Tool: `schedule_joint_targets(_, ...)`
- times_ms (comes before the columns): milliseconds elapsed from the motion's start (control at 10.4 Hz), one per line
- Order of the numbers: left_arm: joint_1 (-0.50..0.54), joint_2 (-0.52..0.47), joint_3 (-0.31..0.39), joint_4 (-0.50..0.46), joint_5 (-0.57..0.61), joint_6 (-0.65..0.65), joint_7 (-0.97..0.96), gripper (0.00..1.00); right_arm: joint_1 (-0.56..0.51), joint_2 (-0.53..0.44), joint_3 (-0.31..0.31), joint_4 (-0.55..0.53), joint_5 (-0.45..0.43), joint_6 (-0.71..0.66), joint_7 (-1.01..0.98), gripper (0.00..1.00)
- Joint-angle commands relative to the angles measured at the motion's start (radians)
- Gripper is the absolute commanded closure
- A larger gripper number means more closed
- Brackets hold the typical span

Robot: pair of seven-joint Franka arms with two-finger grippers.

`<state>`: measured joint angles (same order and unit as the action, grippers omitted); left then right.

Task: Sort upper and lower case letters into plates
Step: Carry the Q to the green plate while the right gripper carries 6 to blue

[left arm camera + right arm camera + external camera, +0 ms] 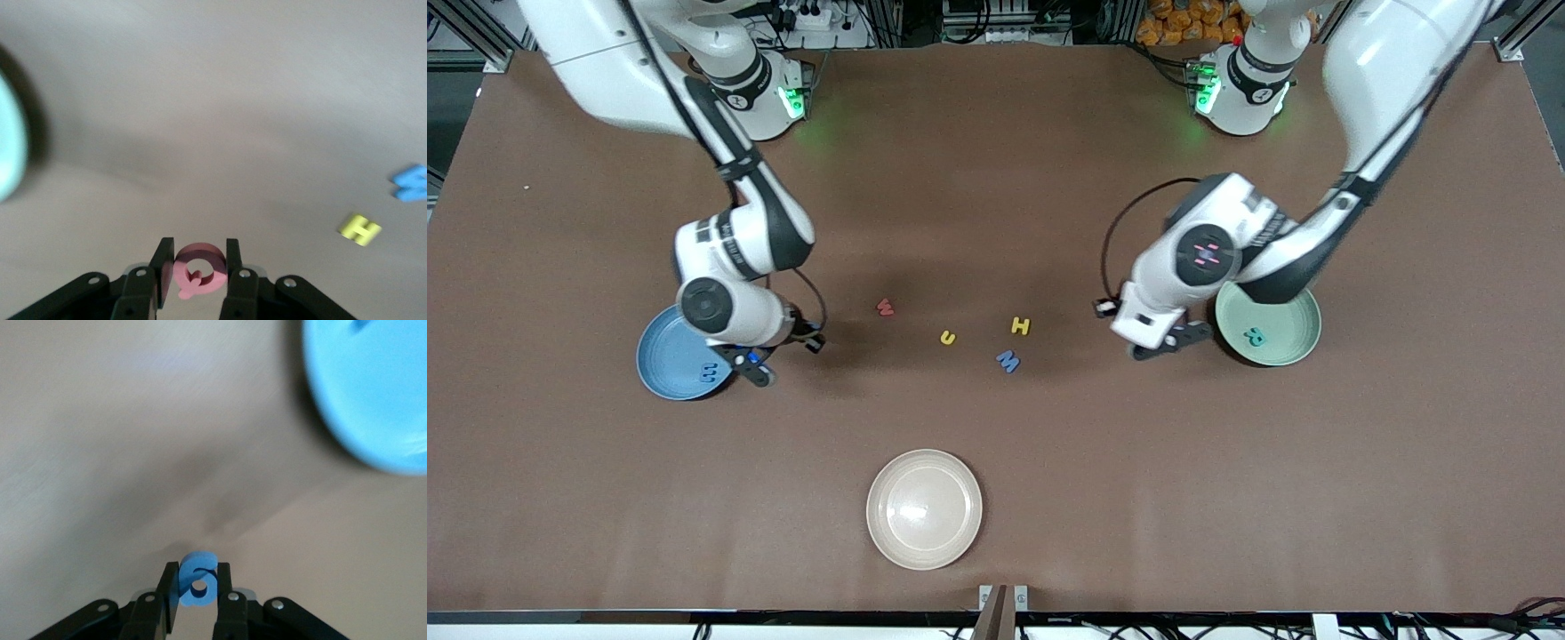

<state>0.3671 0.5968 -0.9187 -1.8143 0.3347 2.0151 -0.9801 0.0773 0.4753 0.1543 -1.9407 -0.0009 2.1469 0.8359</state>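
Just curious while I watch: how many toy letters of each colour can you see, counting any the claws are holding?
Red or pink: 2, w, Q held
Blue: 3, M, one held, one on blue plate
Yellow: 2, u, H
Teal: 1, R
Total: 8

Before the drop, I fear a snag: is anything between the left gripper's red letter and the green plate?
Nothing visible. The left gripper holds the red letter just beside the green plate.
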Motion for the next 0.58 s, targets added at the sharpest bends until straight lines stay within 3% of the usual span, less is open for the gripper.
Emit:
schedule_joint_targets(0, 0.185, -0.015, -0.069, -0.026, 0.021, -0.05, 0.128, 1.0, -0.123, -0.01, 0.014, 0.078, -0.007, -0.142, -0.214, 0.85)
schedule_joint_targets(483, 0.344, 0.029, -0.052, -0.091, 0.036, -0.04, 0.265, 1.0, -0.278, 0.012, 0.008, 0.109, -0.11, -0.142, -0.527, 0.84)
